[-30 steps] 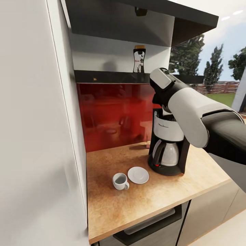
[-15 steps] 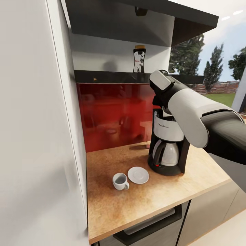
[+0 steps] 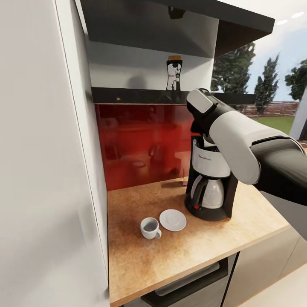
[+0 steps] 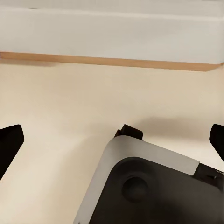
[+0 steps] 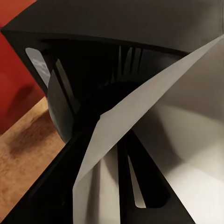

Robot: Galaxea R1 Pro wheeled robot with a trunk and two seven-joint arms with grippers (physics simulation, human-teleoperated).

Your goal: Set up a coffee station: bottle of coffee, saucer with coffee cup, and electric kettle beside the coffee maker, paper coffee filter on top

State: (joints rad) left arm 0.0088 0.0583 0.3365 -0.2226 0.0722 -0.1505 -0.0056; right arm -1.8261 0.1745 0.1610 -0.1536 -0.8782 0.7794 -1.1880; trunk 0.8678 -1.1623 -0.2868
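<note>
Paper coffee filter (image 5: 140, 116) fills the right wrist view, its white folded sheet spread just ahead of the right pincer and over the dark ribbed basket of the coffee maker (image 3: 209, 181). From the head view the right arm (image 3: 238, 136) hangs directly above the machine, so the step in hand looks like seating the filter on top. To do it well, lower straight down, keep the cone's point toward the basket centre, and let go only once the paper rests flat.

Both fingers of the right pincer can be made out, with the paper between them. The left pincer hangs wide open over pale floor, holding nothing. Beyond and above the right pincer, the bottle of coffee (image 3: 173, 75) stands on the kitchen shelf (image 3: 136, 96); below it the coffee cup (image 3: 150, 227) and saucer (image 3: 172, 219) sit apart on the bench (image 3: 170, 256).
</note>
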